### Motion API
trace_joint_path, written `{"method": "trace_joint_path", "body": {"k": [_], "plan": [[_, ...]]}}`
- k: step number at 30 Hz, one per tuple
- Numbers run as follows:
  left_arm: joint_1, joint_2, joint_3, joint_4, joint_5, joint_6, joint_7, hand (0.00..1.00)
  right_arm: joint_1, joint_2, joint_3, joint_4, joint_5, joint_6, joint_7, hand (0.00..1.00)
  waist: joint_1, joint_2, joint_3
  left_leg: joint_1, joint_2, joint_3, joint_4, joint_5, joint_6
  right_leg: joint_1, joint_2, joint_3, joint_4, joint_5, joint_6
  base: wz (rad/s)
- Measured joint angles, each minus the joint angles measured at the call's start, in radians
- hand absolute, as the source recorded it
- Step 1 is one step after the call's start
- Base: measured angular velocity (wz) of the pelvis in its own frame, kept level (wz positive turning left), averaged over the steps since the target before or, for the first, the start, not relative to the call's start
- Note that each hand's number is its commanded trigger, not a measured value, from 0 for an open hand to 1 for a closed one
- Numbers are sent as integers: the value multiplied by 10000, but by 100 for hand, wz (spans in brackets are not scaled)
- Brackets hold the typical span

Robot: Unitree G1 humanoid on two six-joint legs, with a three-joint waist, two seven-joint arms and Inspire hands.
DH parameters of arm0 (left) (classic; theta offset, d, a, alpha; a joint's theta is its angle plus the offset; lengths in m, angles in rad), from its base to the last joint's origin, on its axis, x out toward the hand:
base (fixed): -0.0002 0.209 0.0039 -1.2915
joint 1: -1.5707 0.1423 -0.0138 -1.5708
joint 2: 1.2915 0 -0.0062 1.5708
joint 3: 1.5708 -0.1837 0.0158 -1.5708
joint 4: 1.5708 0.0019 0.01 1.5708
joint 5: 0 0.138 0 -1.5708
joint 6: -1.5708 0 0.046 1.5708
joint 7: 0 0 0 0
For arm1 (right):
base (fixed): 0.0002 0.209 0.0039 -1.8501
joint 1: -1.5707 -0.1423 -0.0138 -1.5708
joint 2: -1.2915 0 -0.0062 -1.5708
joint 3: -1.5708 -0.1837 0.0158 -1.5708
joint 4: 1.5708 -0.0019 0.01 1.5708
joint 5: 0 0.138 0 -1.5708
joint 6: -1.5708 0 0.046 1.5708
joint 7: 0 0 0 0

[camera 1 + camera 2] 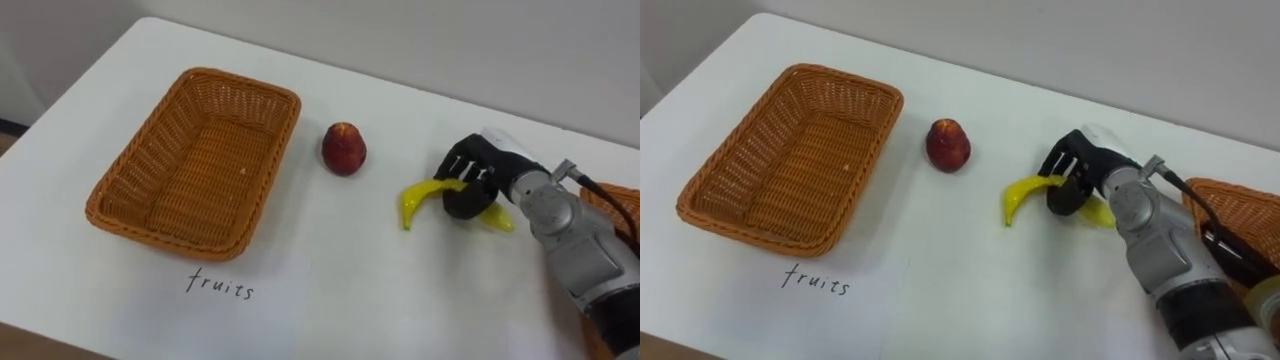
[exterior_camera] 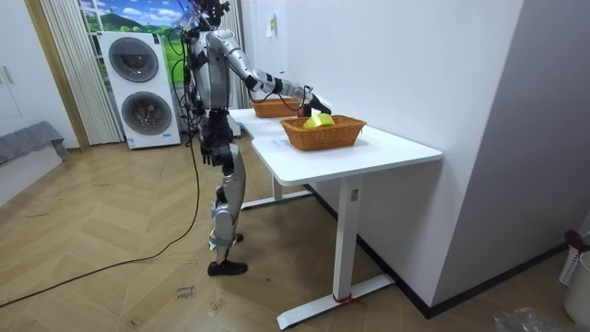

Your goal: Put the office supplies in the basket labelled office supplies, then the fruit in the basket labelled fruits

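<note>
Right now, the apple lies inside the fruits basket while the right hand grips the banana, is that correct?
Not quite: the left eye view shows the apple on the table beside the fruits basket; the right hand does grip the banana.

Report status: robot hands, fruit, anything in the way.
Right robot hand shut on banana, on the table. Apple on table beside fruit basket. Apple lies between banana and basket.

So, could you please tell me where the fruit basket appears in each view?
Left eye view: basket at the left, above the label.
Right eye view: basket at the far left, label below it.
Room view: the farther basket on the table.
Shared landmark: right hand, curled on the banana.
</note>
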Motion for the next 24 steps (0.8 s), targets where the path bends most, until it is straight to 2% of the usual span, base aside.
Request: {"method": "trace_joint_path", "body": {"k": [5, 10, 14, 18, 24], "plan": [[21, 13, 3, -23, 14, -19, 1, 0, -4, -4, -11, -729, 29, -13, -28, 100, -58, -3, -4, -56, 1, -7, 10, 3, 0, -44, 4, 17, -7, 0, 0, 1], [62, 29, -2, -20, 21, -95, 7, 0, -4, -4, -15, -2356, -42, -212, -243, 100, -207, 7, -9, -25, -3, -25, -3, 4, 1, -22, 13, 51, -15, 0, 0, 1], [57, 34, 17, -51, 39, -97, 37, 0, -6, -20, -16, -3174, -3, -224, -413, 100, -243, 9, -12, -35, 0, -20, -16, 4, 1, -29, 15, 40, -20, 0, 0, 0], [67, 30, 42, 19, 33, -172, 284, 0, -7, -120, -45, -3976, -44, -267, -451, 100, -277, 9, -25, 5, -1, -5, -36, 6, 1, -11, 27, 218, -15, 0, 0, 0], [178, -89, 426, 6, 36, -165, 421, 0, -9, -111, -399, -5176, -381, -218, -472, 100, -363, 59, -46, 109, -4, 32, -89, 10, 8, 88, 24, 318, -16, 0, 0, 0]]}}
